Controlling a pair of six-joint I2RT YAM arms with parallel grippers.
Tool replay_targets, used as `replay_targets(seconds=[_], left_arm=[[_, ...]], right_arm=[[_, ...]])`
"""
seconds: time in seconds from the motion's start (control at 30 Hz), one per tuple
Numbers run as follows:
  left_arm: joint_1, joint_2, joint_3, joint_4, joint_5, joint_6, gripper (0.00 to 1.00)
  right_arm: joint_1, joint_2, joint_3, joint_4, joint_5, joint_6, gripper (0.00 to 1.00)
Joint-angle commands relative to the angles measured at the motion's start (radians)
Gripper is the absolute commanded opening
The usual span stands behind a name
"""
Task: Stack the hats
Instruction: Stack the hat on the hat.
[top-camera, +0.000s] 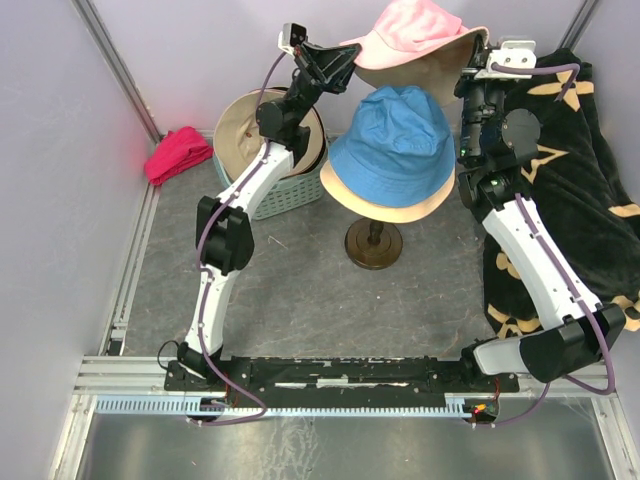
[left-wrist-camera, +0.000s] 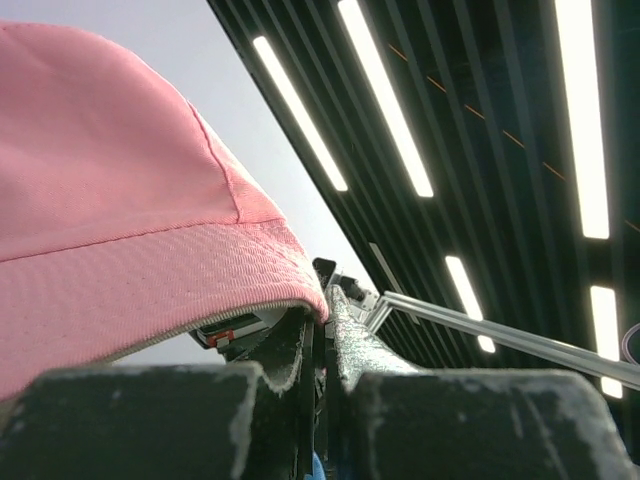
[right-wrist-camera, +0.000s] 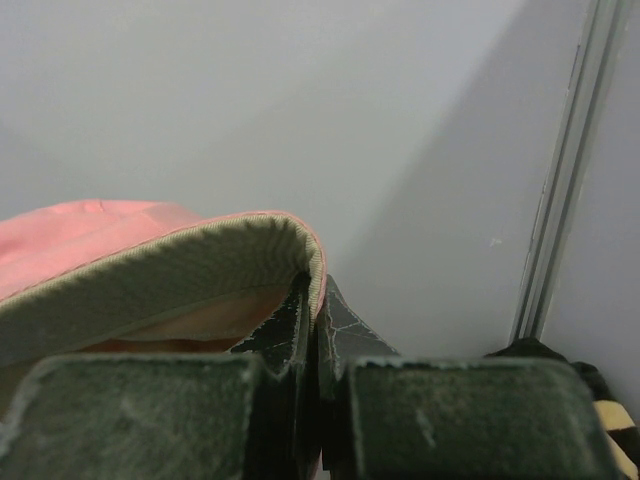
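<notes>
Hanging in the air at the far side of the table, the pink hat (top-camera: 410, 30) is stretched by its brim between the two arms, above and a little behind the blue hat (top-camera: 395, 140), which sits over a tan hat (top-camera: 400, 208) on the stand (top-camera: 373, 245). The left gripper (top-camera: 349, 57) is clenched on the brim's left edge — its wrist view shows the fingers (left-wrist-camera: 350, 340) pressed together with only the very hem of the fabric caught between them — and the right gripper (top-camera: 479, 60) is likewise pinched tight on the opposite edge, nipping the pale underside of the brim right at its lip. My worry is those shallow bites: soft fabric held by so little could slip free on one side as the arms carry it toward the stack, and the hat would then swing from a single corner and land lopsided or miss altogether. Pulling the brim too taut (or letting it sag) could also close up the crown's opening, so it catches on the blue crown instead of seating over it, and a snag might tip the stand, whose base looks small for its load. A dropped hat could fall toward the basket (top-camera: 290, 185) with its khaki hat (top-camera: 247, 122) on the left, or onto the black cloth (top-camera: 580, 150) on the right.
</notes>
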Motion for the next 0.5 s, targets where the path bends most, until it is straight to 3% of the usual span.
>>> replay_targets(seconds=[0.0, 0.47], left_arm=[[-0.001, -0.059, 0.058, 0.083, 0.025, 0.007, 0.03], [-0.01, -0.177, -0.113, 0.186, 0.111, 0.025, 0.03]], right_arm=[[-0.025, -0.034, -0.01, 0.064, 0.077, -0.014, 0.04], [-0.025, -0.116, -0.131, 0.093, 0.085, 0.035, 0.04]])
